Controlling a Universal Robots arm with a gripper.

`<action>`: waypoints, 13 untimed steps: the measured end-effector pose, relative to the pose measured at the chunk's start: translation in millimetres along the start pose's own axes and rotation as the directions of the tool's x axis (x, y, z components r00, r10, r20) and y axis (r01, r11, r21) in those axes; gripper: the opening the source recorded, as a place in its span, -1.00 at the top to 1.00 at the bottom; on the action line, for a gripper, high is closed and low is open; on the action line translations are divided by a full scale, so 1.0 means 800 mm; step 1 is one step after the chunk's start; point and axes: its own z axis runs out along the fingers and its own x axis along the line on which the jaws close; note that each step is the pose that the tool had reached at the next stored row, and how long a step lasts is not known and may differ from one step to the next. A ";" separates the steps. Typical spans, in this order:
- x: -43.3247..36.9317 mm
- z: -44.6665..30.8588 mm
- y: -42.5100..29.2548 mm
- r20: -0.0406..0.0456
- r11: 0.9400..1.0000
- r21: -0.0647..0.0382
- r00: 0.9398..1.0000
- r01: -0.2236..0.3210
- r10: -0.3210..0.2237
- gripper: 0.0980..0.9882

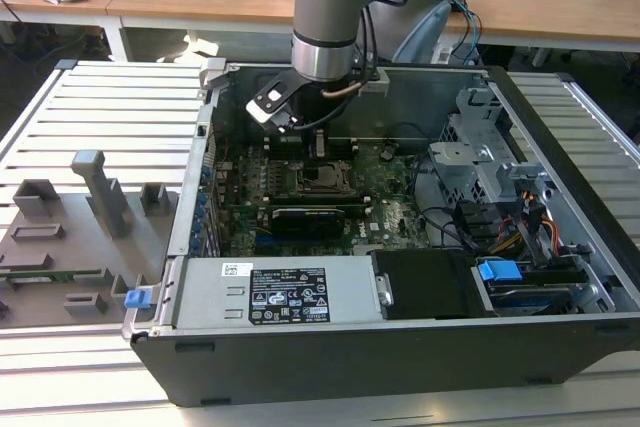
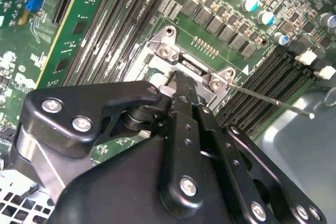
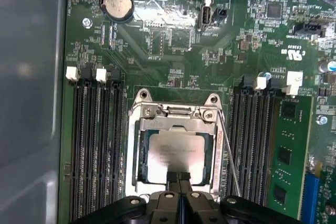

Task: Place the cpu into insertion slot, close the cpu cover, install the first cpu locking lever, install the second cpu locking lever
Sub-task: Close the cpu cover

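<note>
while the cpu (image 3: pixel 176 153) sat in the insertion slot (image 3: pixel 140 156) beneath the lowered cpu cover (image 3: pixel 176 121), the gripper (image 3: pixel 178 176) hung with its jaws pressed together at the cover's edge, a thin locking lever (image 3: pixel 231 156) just beside.

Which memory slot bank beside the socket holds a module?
The bank beside the thin lever: a green module stands in its outermost slot. The other holds none.
</note>
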 end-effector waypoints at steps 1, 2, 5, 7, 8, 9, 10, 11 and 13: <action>0.000 -0.0084 -0.0001 0.000 1.000 0.000 1.000 0.000 0.000 0.98; -0.001 -0.0118 -0.0001 0.000 1.000 0.000 1.000 0.000 0.000 0.98; -0.001 -0.0129 0.0018 0.000 1.000 0.001 1.000 0.000 0.000 0.98; -0.002 -0.0131 0.0193 -0.001 1.000 0.014 1.000 0.004 -0.004 0.98; -0.002 -0.0130 0.0281 -0.001 1.000 0.021 1.000 0.006 -0.006 0.98; -0.002 -0.0130 0.0319 -0.001 1.000 0.024 1.000 0.007 -0.007 0.98; -0.003 -0.0128 0.0358 -0.001 1.000 0.027 1.000 0.008 -0.008 0.98; -0.003 -0.0125 0.0410 -0.002 0.999 0.031 1.000 0.009 -0.009 0.98; -0.004 -0.0126 0.0418 -0.002 0.999 0.032 1.000 0.010 -0.010 0.98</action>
